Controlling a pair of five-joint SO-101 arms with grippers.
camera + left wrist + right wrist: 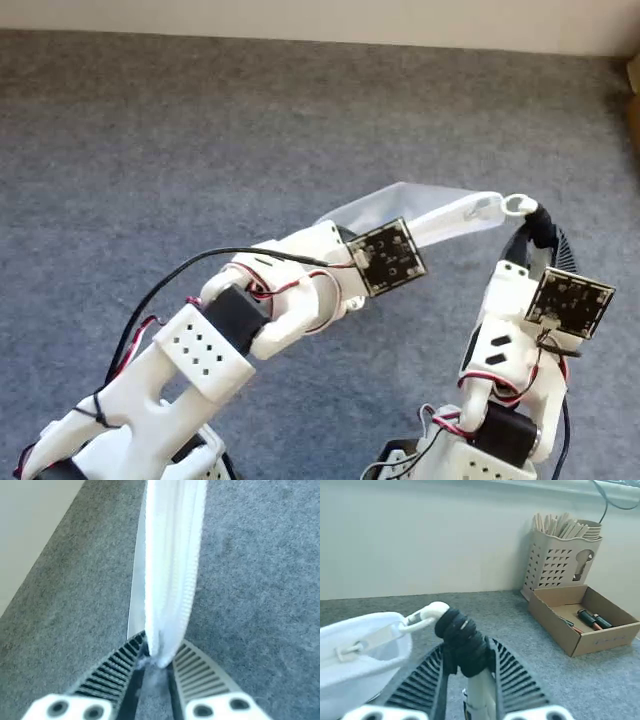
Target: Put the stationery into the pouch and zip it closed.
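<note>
Above the grey table (pixel 200 130), the white pouch (pixel 420 215) stretched toward 1 o'clock of centre, my left gripper (pixel 156 662) pinching its 8 o'clock end and my right gripper (pixel 466 649) clamped on the black pull (pixel 460 630) at its 3 o'clock end.

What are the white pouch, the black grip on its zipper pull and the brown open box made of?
White translucent zip pouch: thin soft plastic, probably; grey table shows through. Black wound grip: looks like wrapped tape or cord, matte, layered turns. Brown open box: cardboard, matte, folded walls.
</note>
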